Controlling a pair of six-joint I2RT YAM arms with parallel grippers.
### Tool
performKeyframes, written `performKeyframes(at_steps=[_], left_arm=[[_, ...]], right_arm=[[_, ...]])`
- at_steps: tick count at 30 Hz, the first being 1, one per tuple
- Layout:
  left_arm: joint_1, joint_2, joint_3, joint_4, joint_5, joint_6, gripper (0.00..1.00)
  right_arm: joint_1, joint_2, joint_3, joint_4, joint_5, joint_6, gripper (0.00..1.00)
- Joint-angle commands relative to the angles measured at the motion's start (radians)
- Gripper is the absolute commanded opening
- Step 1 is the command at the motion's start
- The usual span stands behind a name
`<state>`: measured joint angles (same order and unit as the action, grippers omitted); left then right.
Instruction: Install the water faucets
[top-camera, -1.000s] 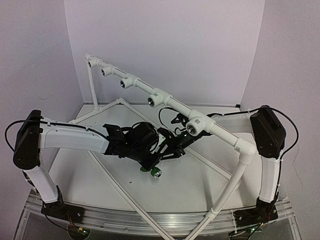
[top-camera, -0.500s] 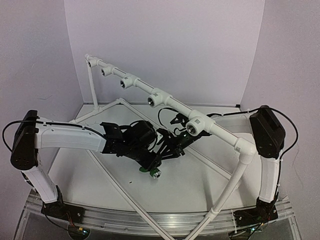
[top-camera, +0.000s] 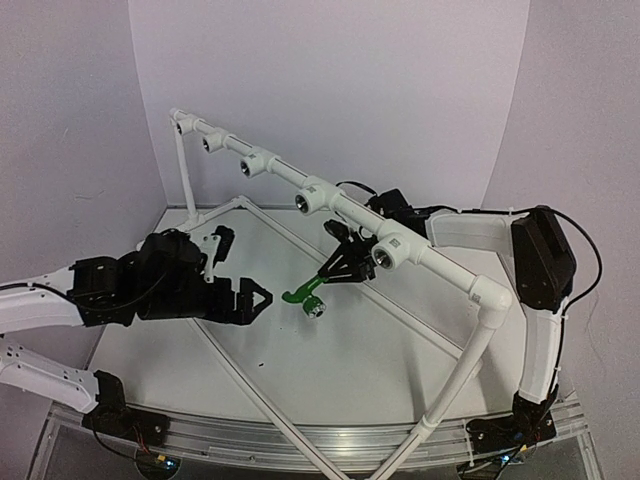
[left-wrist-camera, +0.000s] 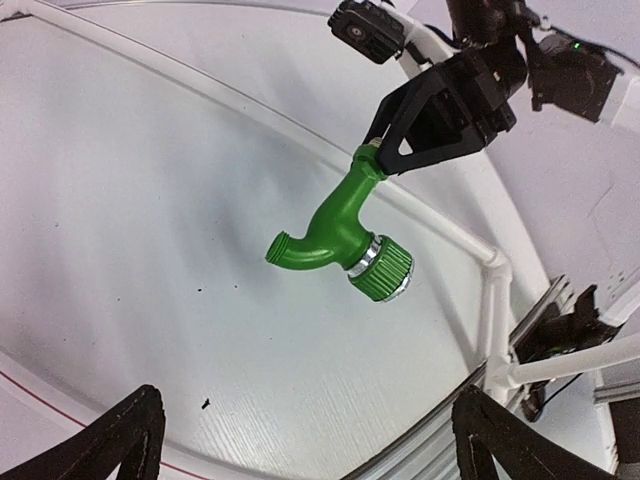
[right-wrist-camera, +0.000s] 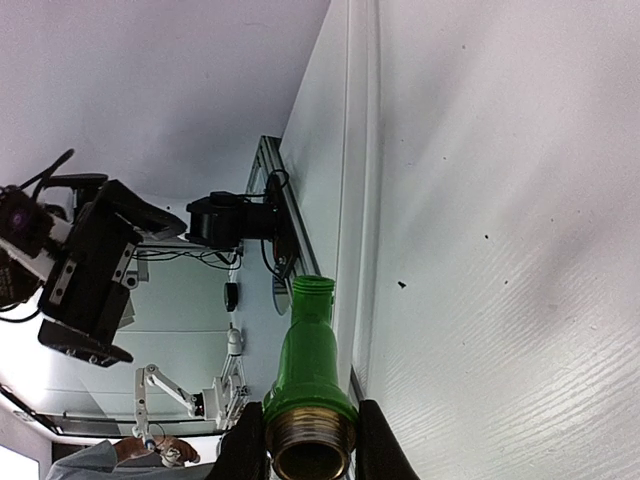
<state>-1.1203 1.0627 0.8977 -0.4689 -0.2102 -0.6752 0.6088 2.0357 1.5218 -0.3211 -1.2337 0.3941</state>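
The water faucet (top-camera: 303, 294) is a small bright-green bent tap with a silver-ringed round end, hanging just above the table's middle. My right gripper (top-camera: 327, 272) is shut on its threaded end, just in front of the pipe rail. In the right wrist view the faucet (right-wrist-camera: 310, 360) sticks out between my two black fingers (right-wrist-camera: 246, 448). My left gripper (top-camera: 250, 300) stands open to the left of the tap, apart from it, with nothing in it. Seen from the left wrist, the faucet (left-wrist-camera: 335, 235) hangs from the right gripper (left-wrist-camera: 375, 155), well beyond my fingertips (left-wrist-camera: 128, 440).
A white pipe frame crosses the table, its slanted top rail (top-camera: 350, 212) carrying several tee fittings with dark holes. The nearest tee (top-camera: 392, 250) sits just right of the right gripper. Lower pipes (top-camera: 225, 350) lie on the white table (top-camera: 350, 370). Purple walls enclose the back and sides.
My left gripper has opened, let go of the faucet and drawn back to the left. The right gripper now holds the faucet alone and has carried it slightly up and back.
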Motion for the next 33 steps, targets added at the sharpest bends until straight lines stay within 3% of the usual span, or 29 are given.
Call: performKeyframes(at_steps=[1, 5, 9, 17, 21, 26, 33], left_arm=[[-0.003, -0.157, -0.098, 0.151, -0.046, -0.154, 1.0], [-0.002, -0.152, -0.11, 0.182, 0.037, -0.213, 1.0], [-0.002, -0.12, -0.179, 0.383, 0.124, -0.272, 0.98], [0.01, -0.149, -0.273, 0.591, 0.103, -0.316, 0.9], [0.029, -0.121, -0.296, 0.671, 0.163, -0.336, 0.87], [0.082, -0.05, -0.303, 0.754, 0.306, -0.363, 0.8], [0.117, -0.085, -0.355, 0.775, 0.339, -0.403, 0.75]], right_arm=[[0.019, -0.065, 0.063, 0.02, -0.084, -0.038, 0.0], [0.031, -0.072, 0.094, 0.023, -0.099, -0.035, 0.0], [0.047, -0.073, 0.116, 0.025, -0.106, -0.025, 0.0], [0.067, -0.094, 0.128, 0.032, -0.118, -0.002, 0.0], [0.08, -0.094, 0.146, 0.037, -0.128, 0.01, 0.0], [0.095, -0.099, 0.147, 0.039, -0.145, 0.022, 0.0], [0.114, -0.138, 0.122, 0.037, -0.184, 0.016, 0.0]])
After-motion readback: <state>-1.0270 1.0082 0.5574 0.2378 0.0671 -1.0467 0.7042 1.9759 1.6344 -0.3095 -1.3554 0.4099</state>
